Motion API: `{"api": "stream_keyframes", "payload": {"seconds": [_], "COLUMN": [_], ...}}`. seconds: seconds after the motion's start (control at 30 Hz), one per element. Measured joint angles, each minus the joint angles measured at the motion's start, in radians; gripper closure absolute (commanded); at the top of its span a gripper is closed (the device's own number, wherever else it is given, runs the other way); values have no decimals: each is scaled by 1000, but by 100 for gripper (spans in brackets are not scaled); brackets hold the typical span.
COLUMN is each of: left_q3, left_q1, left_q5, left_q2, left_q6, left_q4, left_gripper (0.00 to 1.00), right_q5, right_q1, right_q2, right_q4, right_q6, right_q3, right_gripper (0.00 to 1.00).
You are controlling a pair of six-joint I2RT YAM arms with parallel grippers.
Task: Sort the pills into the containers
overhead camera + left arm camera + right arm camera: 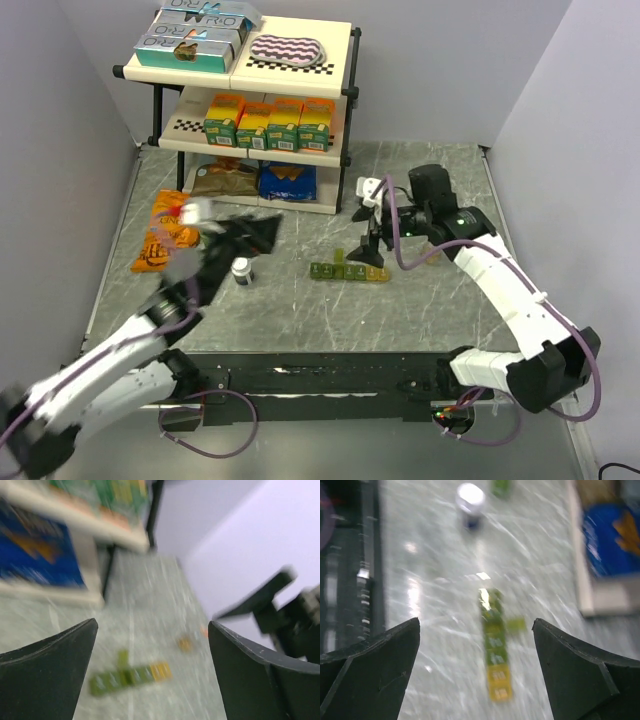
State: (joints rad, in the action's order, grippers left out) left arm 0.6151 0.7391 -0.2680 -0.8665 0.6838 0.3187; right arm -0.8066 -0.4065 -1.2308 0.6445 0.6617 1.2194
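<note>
Containers [495, 645] strip lies flat on desk [445, 605], ahead of right tool [476, 622], centred btw its jaws, for easy drop-in. From left tool [152, 625] it's ahead, lower. Both gape wide, empty. One lid [516, 625] poss. flipped open; blurry.

A pill organiser [350, 271] [130, 676] [495, 645], a narrow strip of small translucent compartments shading from olive green to yellow, lies flat on the grey marbled tabletop [300, 320], its yellow end to the right in the top view. One green lid [516, 625] juts out to the side. A small white-capped bottle [241, 271] [470, 500] stands upright, well apart, off the green end.
</note>
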Motion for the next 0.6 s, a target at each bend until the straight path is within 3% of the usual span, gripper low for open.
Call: {"api": "stream_keyframes", "payload": {"seconds": [0.13,0.27,0.4,0.6], "left_q3": [6,100,91,6], "left_q1": [-5,-5,-5,-8], "left_q5": [-107,-214,-340,-383], "left_q2": [304,435,559,771], "left_q6": [-170,-321,-368,-385], "left_q4": [-148,-407,-594,-659], "left_gripper": [1,1,1,1], "right_q5": [-35,81,234,428], "right_q1": [-137,-345,-462,-545], "right_q2": [-63,-244,-529,-865], "right_q4": [34,42,108,139], "right_q6": [-4,-55,-148,-275], "right_q3": [63,177,452,823], "right_gripper": [0,0,0,0]}}
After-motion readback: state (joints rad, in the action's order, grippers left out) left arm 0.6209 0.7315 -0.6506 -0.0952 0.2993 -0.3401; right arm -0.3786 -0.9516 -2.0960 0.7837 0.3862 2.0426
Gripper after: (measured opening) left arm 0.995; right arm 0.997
